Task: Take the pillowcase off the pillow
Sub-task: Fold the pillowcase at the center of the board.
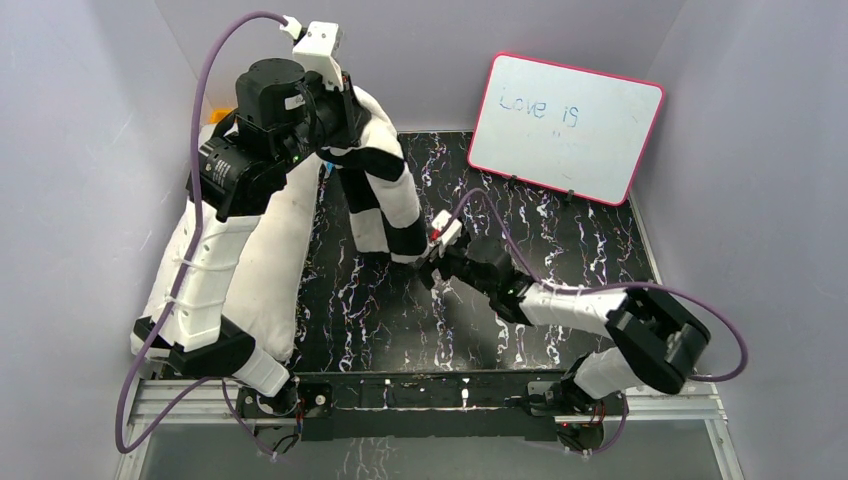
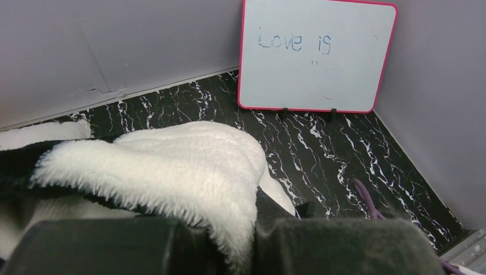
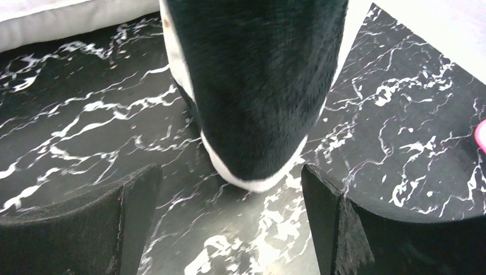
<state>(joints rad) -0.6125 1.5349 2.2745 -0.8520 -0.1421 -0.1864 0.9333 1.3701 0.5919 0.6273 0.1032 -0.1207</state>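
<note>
Black-and-white arms [image 1: 200, 285], purple cables [image 1: 203, 110], seemingly felt-padded right tool [image 3: 226, 175].

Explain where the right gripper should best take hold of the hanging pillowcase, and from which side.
Probably its lower tip. The pillowcase hangs as a narrow strip from the left gripper, and that end dangles just in front of the open right gripper. Come in level from the right arm's side and close across it.
</note>
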